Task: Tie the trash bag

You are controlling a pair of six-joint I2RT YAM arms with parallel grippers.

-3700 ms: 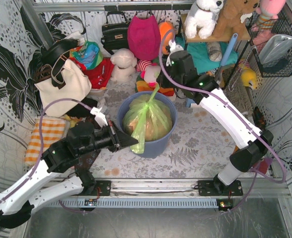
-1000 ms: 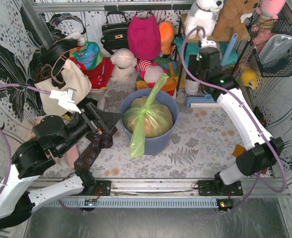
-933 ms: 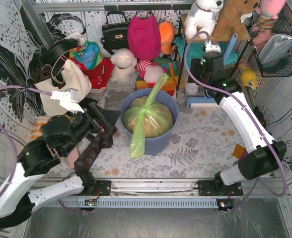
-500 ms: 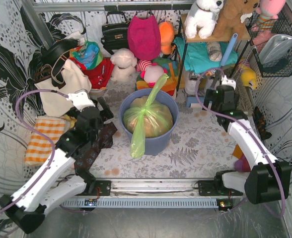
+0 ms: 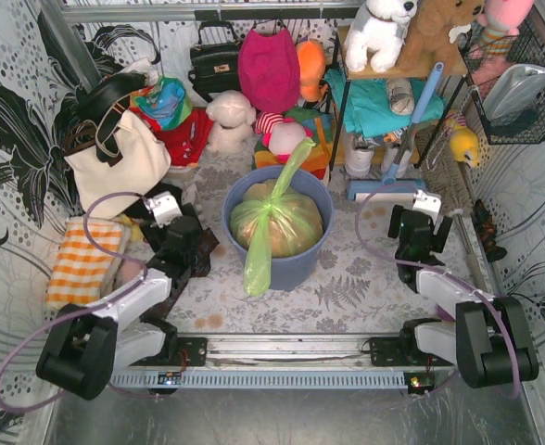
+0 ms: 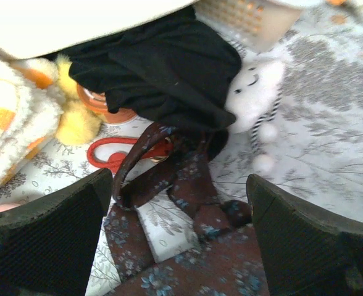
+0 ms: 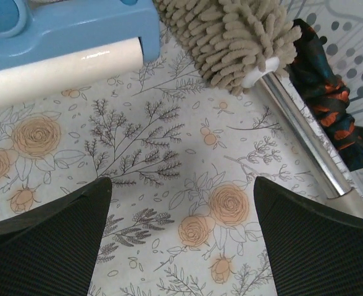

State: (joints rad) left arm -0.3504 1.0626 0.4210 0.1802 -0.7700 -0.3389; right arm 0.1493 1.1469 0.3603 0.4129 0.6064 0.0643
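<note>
Trash bag (image 5: 277, 222): centre frame, neck knotted — tying looks done.
Left tool (image 6: 178, 203): spread, empty.
Right tool (image 7: 181, 203): spread, empty.

Knotted lime-green trash bag (image 5: 276, 222), inside bin (image 5: 296, 272)

The table (image 5: 365, 278) is covered by a cloth printed with flowers and sprigs. A round blue-grey bin (image 5: 296, 269) stands at its centre.

- Left of the bin: a white tote bag (image 5: 115, 167), an orange-checked towel (image 5: 82, 264), and a dark floral cloth with straps (image 6: 200, 209).
- Behind the bin: a white plush toy (image 5: 229, 119).
- Right of the bin, further back: a blue lint roller (image 7: 76, 31) with a beige duster (image 7: 231, 34) just beside it.
</note>
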